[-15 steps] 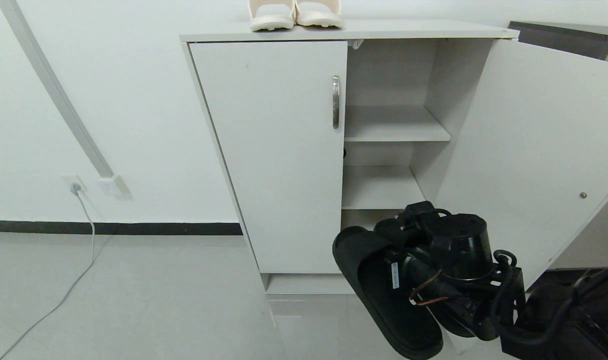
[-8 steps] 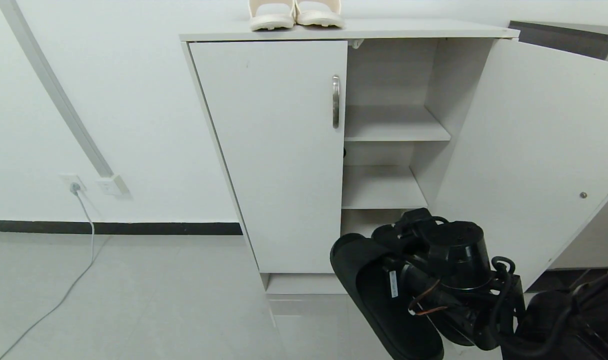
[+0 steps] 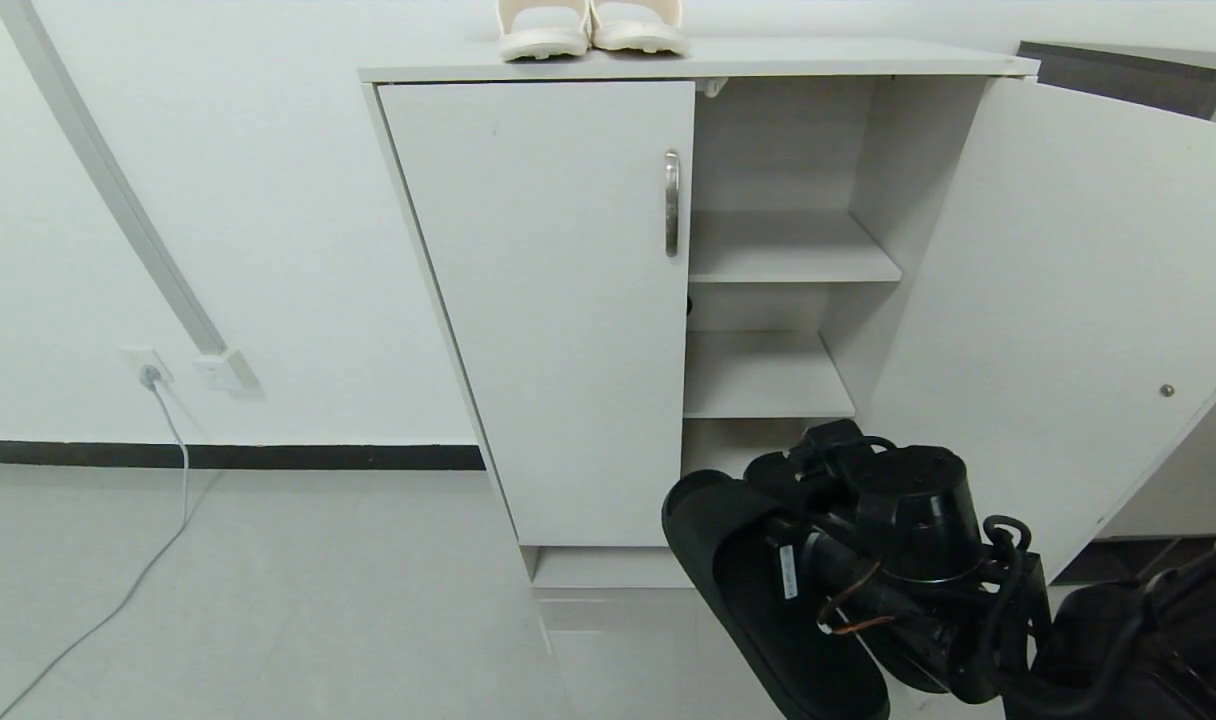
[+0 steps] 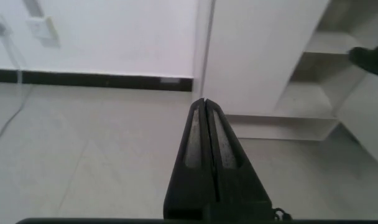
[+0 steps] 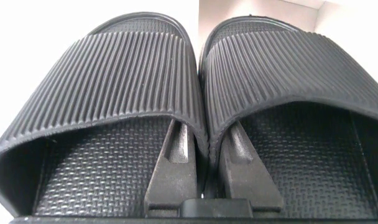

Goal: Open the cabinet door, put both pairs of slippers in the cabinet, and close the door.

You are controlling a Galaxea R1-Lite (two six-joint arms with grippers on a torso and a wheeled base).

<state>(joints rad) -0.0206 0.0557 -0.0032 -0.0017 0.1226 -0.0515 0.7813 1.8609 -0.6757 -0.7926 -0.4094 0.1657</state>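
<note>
A: What shows from the head?
B: A white cabinet (image 3: 768, 62). Its right door (image 3: 1058, 300) is swung wide open and its left door (image 3: 548, 300) is shut. On top sit white slippers (image 3: 588, 30). The right arm (image 3: 908, 520) is bent low in front of the open side, holding black slippers (image 3: 758, 580) off the floor (image 3: 268, 600) — the soles face down.
A: And the left wrist?
B: The left pincer (image 4: 203, 118) is closed on nothing, its fingers pressed flat together, pointing out over the floor.
A: And the right wrist?
B: The right pincer (image 5: 204, 134) is squeezed tight — one finger inside each black slipper, pinching their touching sides together.
</note>
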